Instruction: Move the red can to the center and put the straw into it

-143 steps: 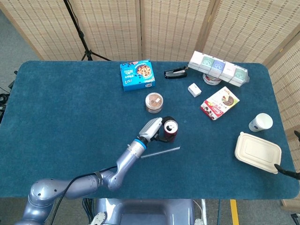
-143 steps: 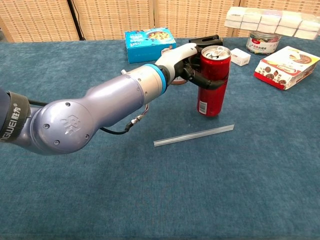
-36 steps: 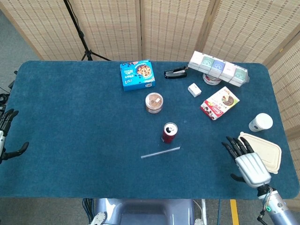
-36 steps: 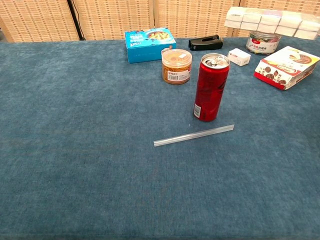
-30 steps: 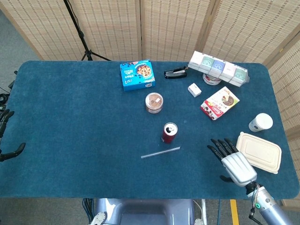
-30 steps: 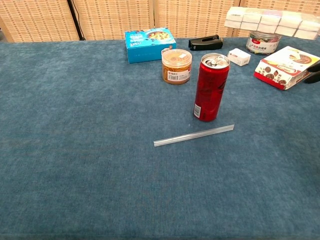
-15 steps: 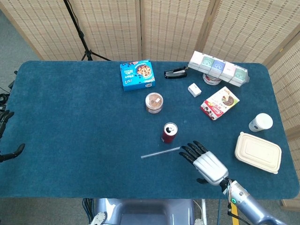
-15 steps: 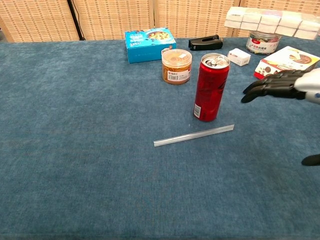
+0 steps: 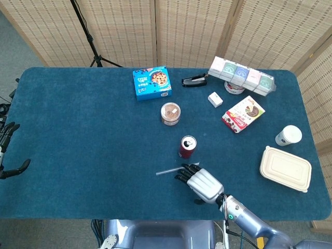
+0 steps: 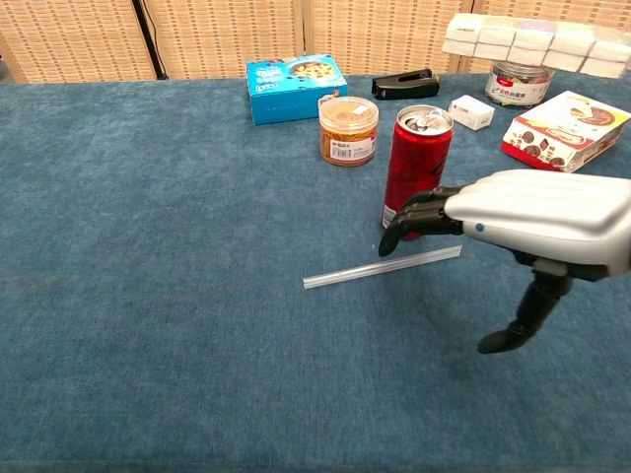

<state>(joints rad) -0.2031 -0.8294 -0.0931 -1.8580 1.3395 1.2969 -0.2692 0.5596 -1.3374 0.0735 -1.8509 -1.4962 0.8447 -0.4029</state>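
Note:
The red can stands upright near the table's middle, its top open. A clear straw lies flat just in front of it. My right hand hovers palm-down over the straw's right end, fingers spread and pointing toward the can's base. Its thumb hangs down toward the cloth and it holds nothing. My left hand hovers open at the table's far left edge, well away from both objects.
Behind the can stands a small jar, with a blue cookie box and a black stapler further back. A red snack box, paper cup and takeout container sit at the right.
My right hand has swept left from the table's right edge to just over the straw's right end. The can, released earlier by my left hand, and the straw have not moved.

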